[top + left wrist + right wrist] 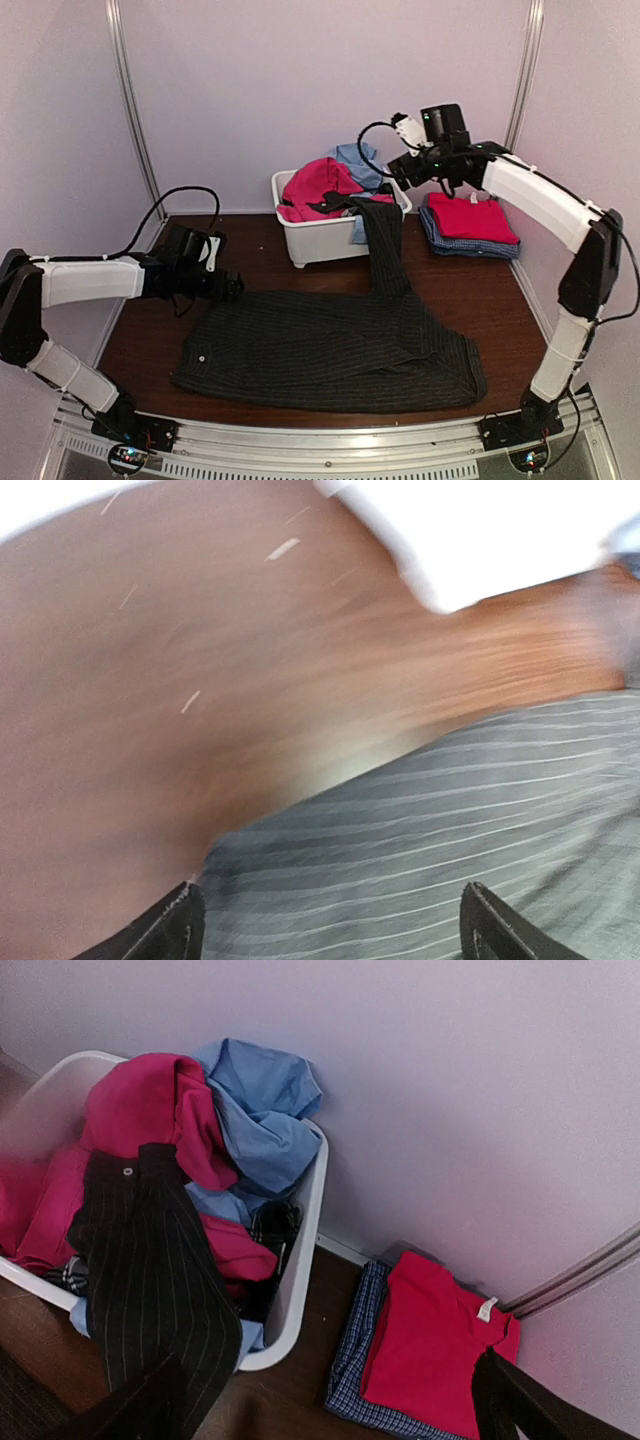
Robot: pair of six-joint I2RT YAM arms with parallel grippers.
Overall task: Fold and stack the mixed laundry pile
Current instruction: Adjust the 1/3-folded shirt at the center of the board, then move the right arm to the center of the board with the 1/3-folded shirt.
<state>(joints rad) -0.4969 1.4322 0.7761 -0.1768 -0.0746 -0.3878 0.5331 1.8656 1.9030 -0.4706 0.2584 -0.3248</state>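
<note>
Black fingers of the left gripper [235,288] stand wide apart with nothing between them, low at the upper left edge of the black pinstriped garment [330,345] (the left wrist view is smeared, though grey stripes show beneath the fingertips). That garment lies spread flat across the dark wooden table [480,290], one long part running up and over the front rim of the white plastic tub [330,245] at the back. Inside the tub a bright pink-red garment [320,185] is heaped, with a light blue garment [355,158] bunched behind it against the wall. Above the tub's right end hangs the right gripper [400,172], its jaws wide and empty. Right of the tub, a folded red shirt [470,217] sits on a folded blue checked shirt [445,243].
</note>
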